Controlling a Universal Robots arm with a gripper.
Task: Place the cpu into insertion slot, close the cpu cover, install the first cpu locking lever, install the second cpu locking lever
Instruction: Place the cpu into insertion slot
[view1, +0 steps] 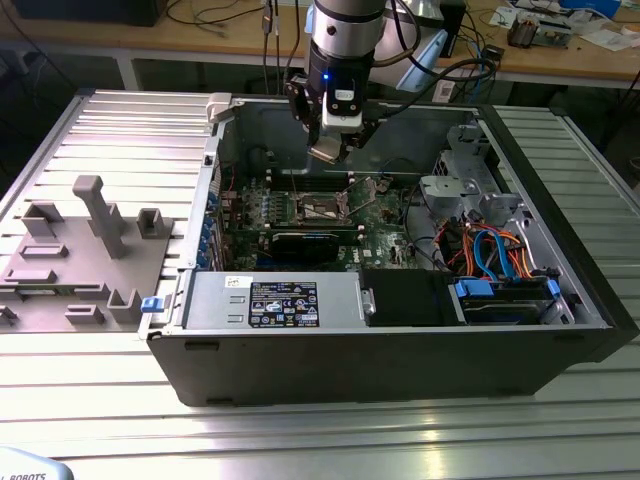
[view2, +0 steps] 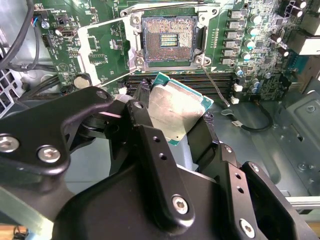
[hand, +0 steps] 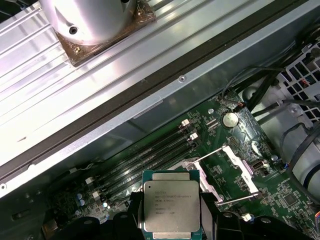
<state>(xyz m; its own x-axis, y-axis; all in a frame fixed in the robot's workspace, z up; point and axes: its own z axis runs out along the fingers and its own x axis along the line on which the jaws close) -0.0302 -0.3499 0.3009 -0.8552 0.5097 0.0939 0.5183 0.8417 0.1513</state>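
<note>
Two fingers (view2: 150, 145) clamping cpu (view2: 177, 112), memory slots (view2: 220, 76) beside, insertion slot (view2: 167, 42) apparently uncovered

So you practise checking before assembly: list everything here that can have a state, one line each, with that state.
tool: shut on the cpu
cpu: held above the board, not seated
insertion slot: empty, contacts exposed
cpu cover: swung open
locking lever: released
computer case: side open
</note>
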